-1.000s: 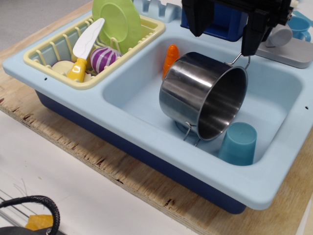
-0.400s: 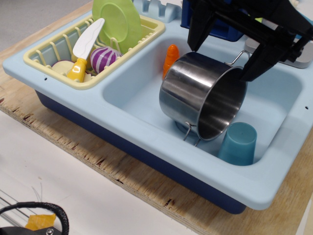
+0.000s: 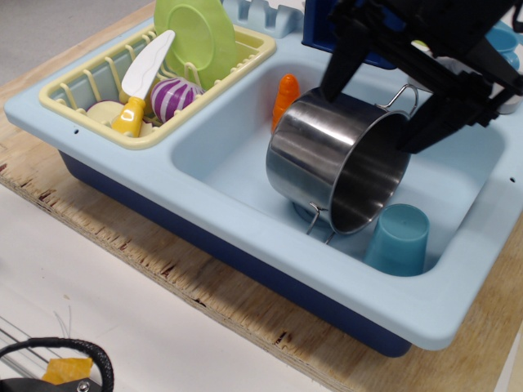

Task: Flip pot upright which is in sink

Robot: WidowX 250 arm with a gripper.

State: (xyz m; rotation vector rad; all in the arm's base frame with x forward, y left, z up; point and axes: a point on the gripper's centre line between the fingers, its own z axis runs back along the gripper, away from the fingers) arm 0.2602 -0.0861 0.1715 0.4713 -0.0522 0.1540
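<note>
Plainly, observation.image shows the pot (image 3: 339,159) lying tilted on its side in the sink (image 3: 245,237) basin, mouth toward the blue cup (image 3: 399,238). Gripper (image 3: 380,110) straddles its upper wall, jaws spread wide. Steel looks rigid, slick, light; the rim or wire handle (image 3: 400,96) seems the likeliest grasp

Bright, even overhead light; soft shadows in the light-blue plastic sink (image 3: 245,208); streaked glare on the shiny stainless-steel pot (image 3: 339,159); focus sharp throughout.
</note>
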